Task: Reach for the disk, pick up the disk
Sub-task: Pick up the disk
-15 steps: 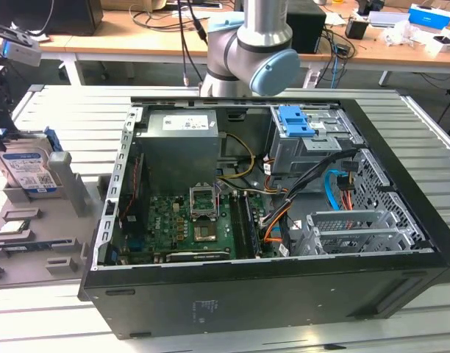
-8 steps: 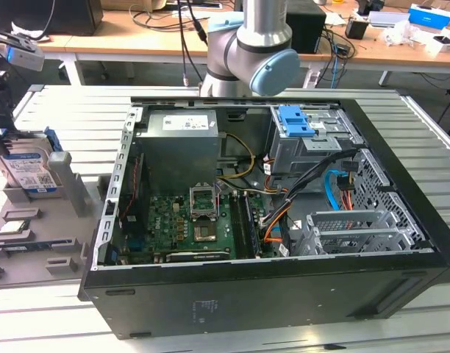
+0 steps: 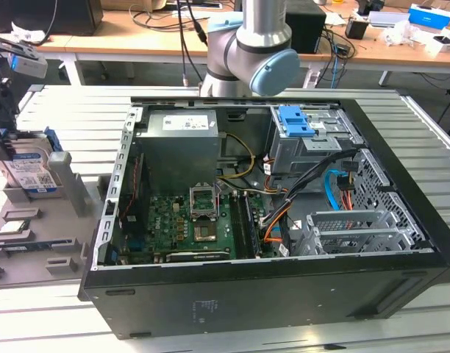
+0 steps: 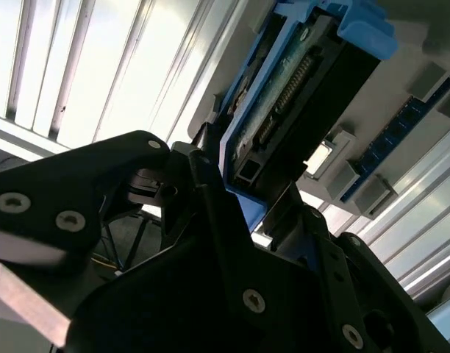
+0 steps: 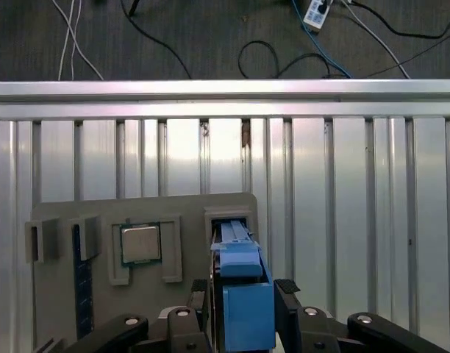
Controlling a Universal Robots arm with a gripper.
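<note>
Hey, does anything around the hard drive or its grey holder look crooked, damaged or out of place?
Nothing stands out. The disk stands upright in its slot in the grey holder, with the gripper over it, and the chip lies flat in its own recess.

a slatted metal table carries a grey fixture tray and an open computer case just beside it.
</note>
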